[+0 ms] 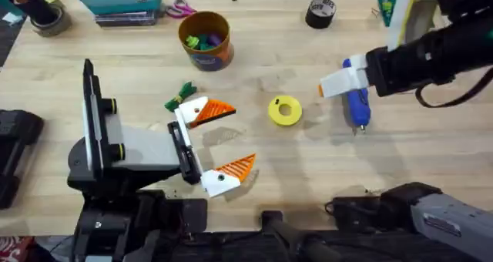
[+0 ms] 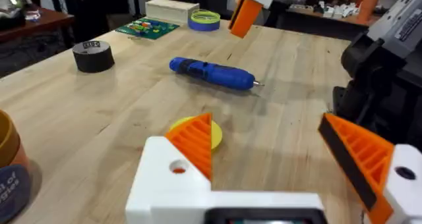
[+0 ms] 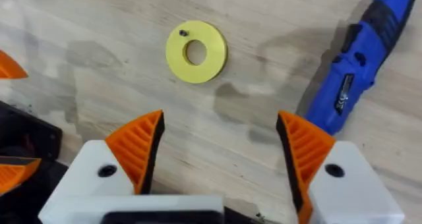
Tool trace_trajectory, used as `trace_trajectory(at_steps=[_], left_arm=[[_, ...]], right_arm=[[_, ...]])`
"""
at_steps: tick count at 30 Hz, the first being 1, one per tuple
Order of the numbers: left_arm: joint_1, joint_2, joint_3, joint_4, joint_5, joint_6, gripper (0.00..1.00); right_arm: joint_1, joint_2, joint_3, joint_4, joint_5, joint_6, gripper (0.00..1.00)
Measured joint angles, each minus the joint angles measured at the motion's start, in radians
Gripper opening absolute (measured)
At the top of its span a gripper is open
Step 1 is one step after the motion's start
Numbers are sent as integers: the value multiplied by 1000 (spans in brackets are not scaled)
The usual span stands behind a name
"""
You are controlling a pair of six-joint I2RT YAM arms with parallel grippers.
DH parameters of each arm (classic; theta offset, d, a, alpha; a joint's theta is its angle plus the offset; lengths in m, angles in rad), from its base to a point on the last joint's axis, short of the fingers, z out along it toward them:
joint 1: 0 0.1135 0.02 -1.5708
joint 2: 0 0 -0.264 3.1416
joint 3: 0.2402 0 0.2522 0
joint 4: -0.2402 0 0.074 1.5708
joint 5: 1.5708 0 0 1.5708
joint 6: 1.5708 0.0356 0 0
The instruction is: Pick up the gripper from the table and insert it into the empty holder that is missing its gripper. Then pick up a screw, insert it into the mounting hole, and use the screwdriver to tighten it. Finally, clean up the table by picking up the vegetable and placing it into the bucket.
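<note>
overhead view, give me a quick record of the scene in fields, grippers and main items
left gripper: open, empty, both orange fingers fitted
right gripper: open, empty, above the table beside the screwdriver
screwdriver: blue, lying flat on the table
yellow ring: flat on the table between the two grippers
vegetable: green, on the table by the left gripper
bucket: upright, colourful toys inside

1. Screwdriver (image 1: 356,100): far end covered by the right gripper (image 1: 333,85) in the overhead view; in the right wrist view its body runs off the frame edge.
2. Bucket (image 2: 10,178): cut by the frame edge in the left wrist view, label unreadable.
3. Vegetable (image 1: 182,95): too small to make out leaf detail.
4. Toys inside the bucket, overhead: shapes cannot be told apart.
5. Yellow ring (image 2: 212,133): partly behind the left gripper's finger (image 2: 194,145).
</note>
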Motion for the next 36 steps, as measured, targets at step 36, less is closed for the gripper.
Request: trace_trajectory(at_steps=[36], left_arm=[[0,0,0,0,0,0,985]], right_arm=[[268,147,1,39,116,-2,997]])
